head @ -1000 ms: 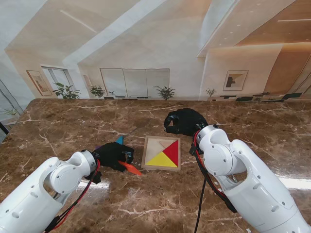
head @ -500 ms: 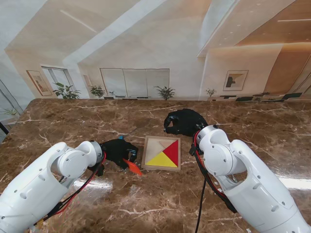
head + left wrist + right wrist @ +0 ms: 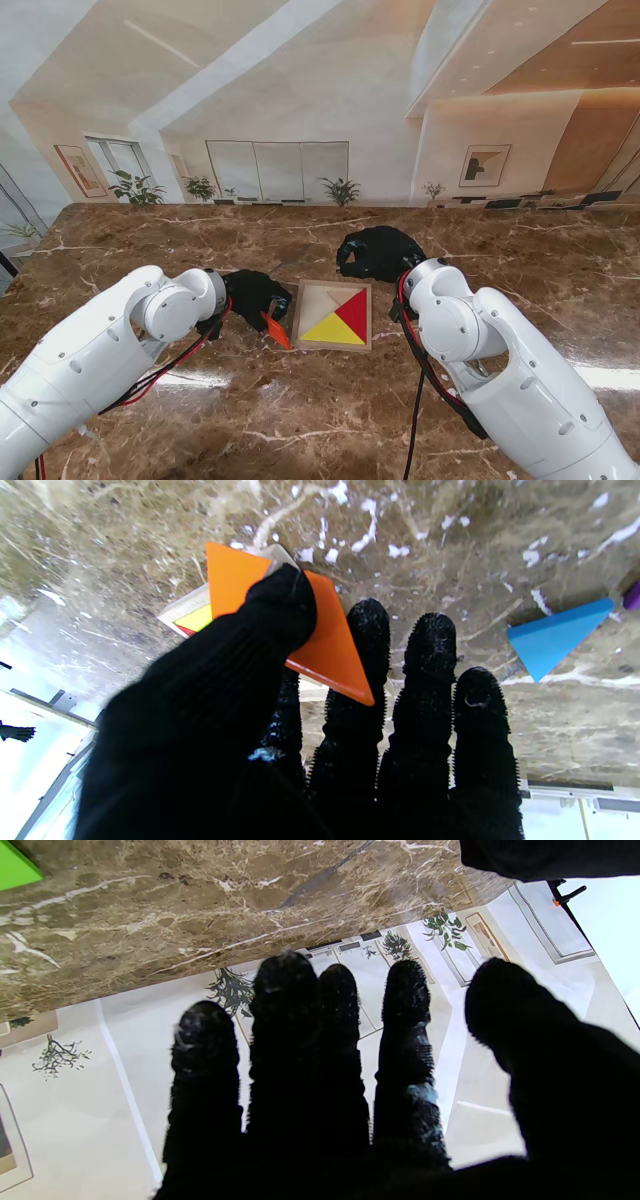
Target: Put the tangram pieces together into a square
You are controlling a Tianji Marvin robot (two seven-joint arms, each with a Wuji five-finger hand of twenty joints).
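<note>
Tangram orange parallelogram (image 3: 325, 645), unmarked, sits pinched in the left hand (image 3: 280, 720); right hand (image 3: 350, 1080) hovers spread, holding nothing.

An orange parallelogram (image 3: 320, 645) is held tilted beside the wooden tray (image 3: 308, 315), which holds red (image 3: 355, 312) and yellow triangles (image 3: 333, 331).

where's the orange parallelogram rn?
In the stand view the orange parallelogram is pinched in the left hand, just left of the wooden tray; the left wrist view shows the thumb on it, with the blue triangle lying apart on the table.
</note>
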